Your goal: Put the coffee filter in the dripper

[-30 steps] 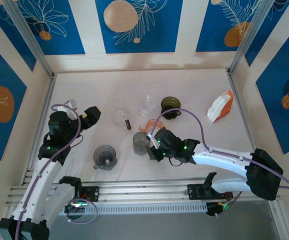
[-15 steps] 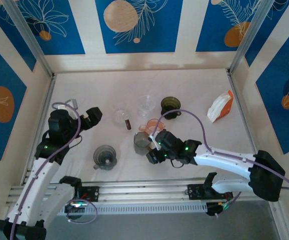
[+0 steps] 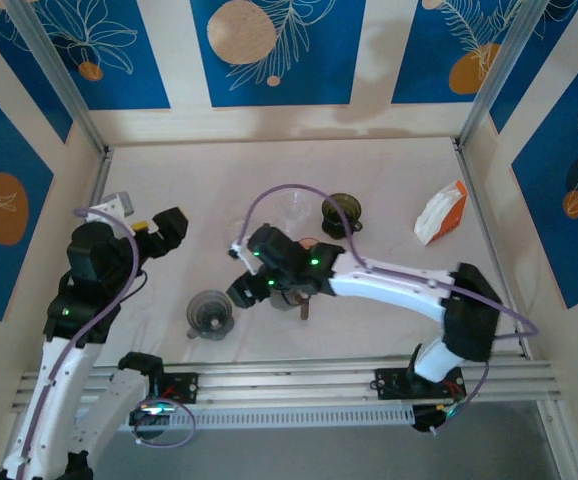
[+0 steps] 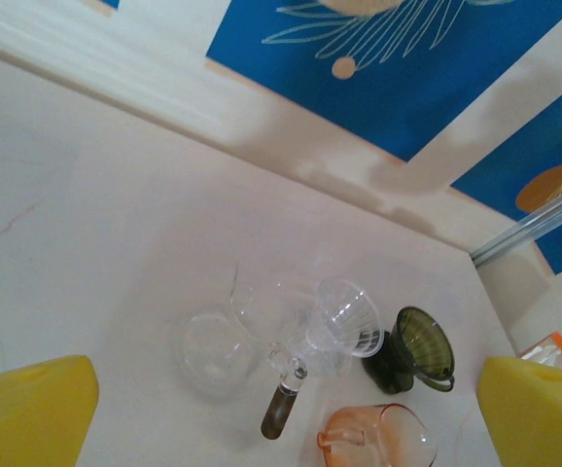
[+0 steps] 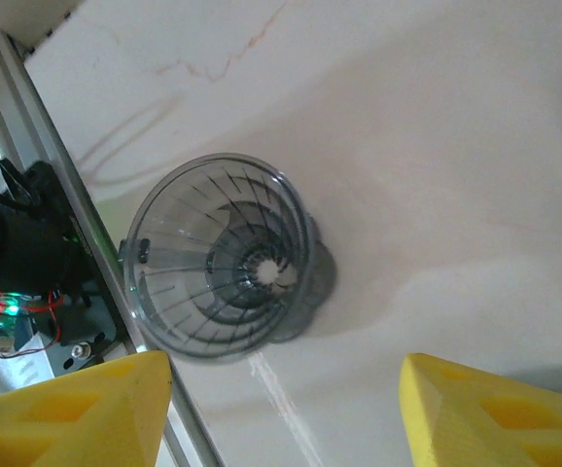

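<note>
A smoky grey dripper (image 3: 209, 312) stands upright near the front left of the table; from above its ribbed funnel (image 5: 223, 258) is empty. My right gripper (image 3: 244, 292) hovers just right of it and above it. It is open (image 5: 281, 418), with nothing between its yellow fingers (image 5: 67, 409). A white and orange coffee filter pack (image 3: 439, 212) lies at the far right, away from both arms. My left gripper (image 3: 169, 228) hangs at the left, wide open (image 4: 281, 418) and empty.
At mid-table stand a clear dripper (image 4: 344, 316), a dark green dripper (image 4: 417, 345), an orange dripper (image 4: 378, 438) and a glass scoop with a brown handle (image 4: 281, 409). A grey cup (image 3: 289, 298) sits partly under my right arm. The front rail (image 3: 299, 375) is close to the grey dripper.
My right arm has swung left from beside the grey cup to over the smoky dripper, and its jaws have opened. My left arm has drawn back to the left.
</note>
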Controlling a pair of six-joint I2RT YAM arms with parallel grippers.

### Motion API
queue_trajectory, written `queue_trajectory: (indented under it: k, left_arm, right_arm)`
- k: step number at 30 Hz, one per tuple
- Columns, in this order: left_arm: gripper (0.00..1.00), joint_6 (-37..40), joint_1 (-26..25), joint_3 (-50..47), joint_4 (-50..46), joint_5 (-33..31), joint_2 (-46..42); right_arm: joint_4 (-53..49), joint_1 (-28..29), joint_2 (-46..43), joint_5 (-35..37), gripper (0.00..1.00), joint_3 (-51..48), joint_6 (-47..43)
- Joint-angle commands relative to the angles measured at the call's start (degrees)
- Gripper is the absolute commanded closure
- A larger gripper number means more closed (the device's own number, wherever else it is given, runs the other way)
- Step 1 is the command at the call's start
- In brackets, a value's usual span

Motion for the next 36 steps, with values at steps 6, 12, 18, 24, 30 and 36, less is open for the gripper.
queue_trajectory:
  k: [6,12,18,24,30,36]
  left_arm:
    - [0.00,1.70,-0.38,1.13,-3.01,-1.56,-2.47]
    - [0.00,1.61,-0.40,0.09,-2.92,-1.78,-3.00]
    - [0.00,1.46,-0.39,-0.61,-2.74,-0.96,-2.91]
    - [0.00,1.46,-0.45,-0.82,-2.65,-0.95,-2.83]
    - [0.00,1.91,-0.38,-0.26,-2.61,-1.26,-2.52]
    - [0.00,2.21,-0.45,0.28,-1.85,-1.58,-2.58]
  right_arm:
    - [-3.03,0.50,13.73,-4.64,0.36,9.96,-1.20]
    - [-4.27,0.95,18.55,-6.34,0.44,12.90,-1.32]
    - [-4.83,1.01,20.27,-6.24,0.67,13.97,-1.32]
    - [-4.31,1.02,19.27,-6.93,0.89,14.48,-1.41]
    - [-4.75,0.17,13.08,-7.73,1.00,12.69,-0.83]
    - [-11.35,-3.23,2.01,-8.52,1.00,10.27,0.50]
